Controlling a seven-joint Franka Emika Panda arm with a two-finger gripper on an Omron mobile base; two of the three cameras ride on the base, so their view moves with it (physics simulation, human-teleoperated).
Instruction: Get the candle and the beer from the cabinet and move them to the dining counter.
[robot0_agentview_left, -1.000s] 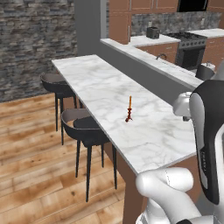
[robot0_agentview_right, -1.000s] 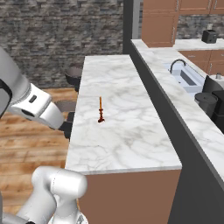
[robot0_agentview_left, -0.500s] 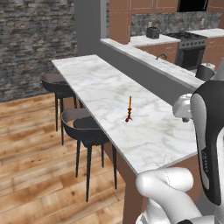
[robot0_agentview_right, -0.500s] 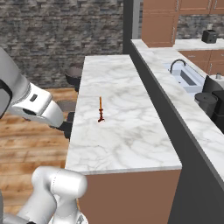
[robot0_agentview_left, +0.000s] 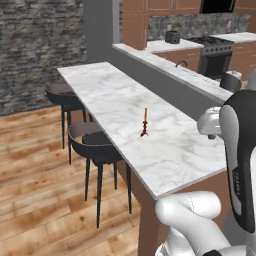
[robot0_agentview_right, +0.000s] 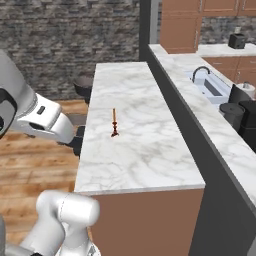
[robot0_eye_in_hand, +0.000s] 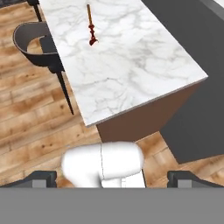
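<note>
The candle (robot0_agentview_left: 145, 122) was seen upright on the table (robot0_agentview_left: 170, 155), at about 11 o'clock in the hand view, so that half was judged done. The jaws were spread wide and empty, well back from it; fetching the beer from the cabinet was judged next.

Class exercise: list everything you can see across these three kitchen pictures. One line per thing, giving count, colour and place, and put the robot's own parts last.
candle: one, orange on a dark red holder, standing upright on the dining counter, apart from everything else.
dining counter: one, white marble top with a grey raised back wall, running away from the robot.
stools: two, black, tucked along the counter's open side over the wooden floor.
sink: one, pale basin with a curved tap, in the worktop behind the back wall.
toaster: one, dark, on the far worktop.
stove: one, black, at the far right.
stone wall: one, grey, behind the stools.
claw: one, dark tips wide open, holding nothing, above the floor at the counter's near end.
</note>
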